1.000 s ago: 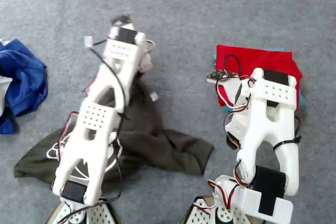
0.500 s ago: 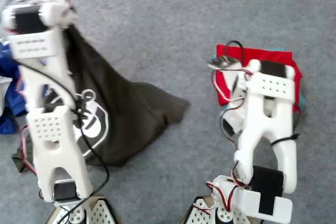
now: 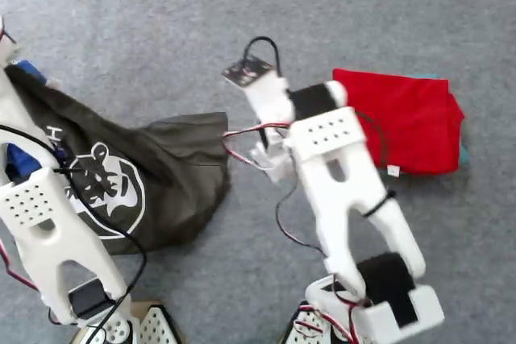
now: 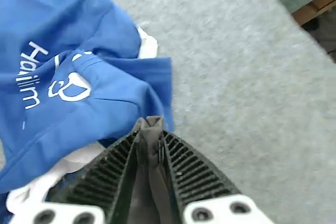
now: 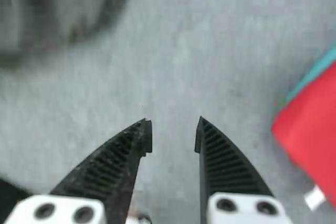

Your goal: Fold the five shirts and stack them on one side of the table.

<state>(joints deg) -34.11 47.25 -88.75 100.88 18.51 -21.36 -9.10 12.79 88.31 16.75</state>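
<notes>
A dark olive shirt (image 3: 153, 179) with a white graphic lies spread at the left of the table, one corner lifted. My left gripper (image 4: 152, 127) is shut on that corner of dark fabric (image 4: 148, 153), above a crumpled blue shirt (image 4: 68, 77) at the table's left edge. The left arm (image 3: 36, 207) lies across the dark shirt. A folded red shirt (image 3: 403, 122) rests at the right on a teal one (image 3: 461, 153). My right gripper (image 5: 172, 127) hangs open over bare grey cloth between the dark shirt (image 5: 52, 9) and the red shirt (image 5: 310, 124).
The grey table cover (image 3: 363, 22) has free room along the far side and at the front right. A bit of blue shirt (image 3: 24, 70) peeks out behind the left arm. The right arm (image 3: 330, 159) stretches toward the table's centre.
The left arm has dragged the dark shirt farther left and lifted its held corner higher. The right arm swung from over the red stack toward the centre, nearer the dark shirt.
</notes>
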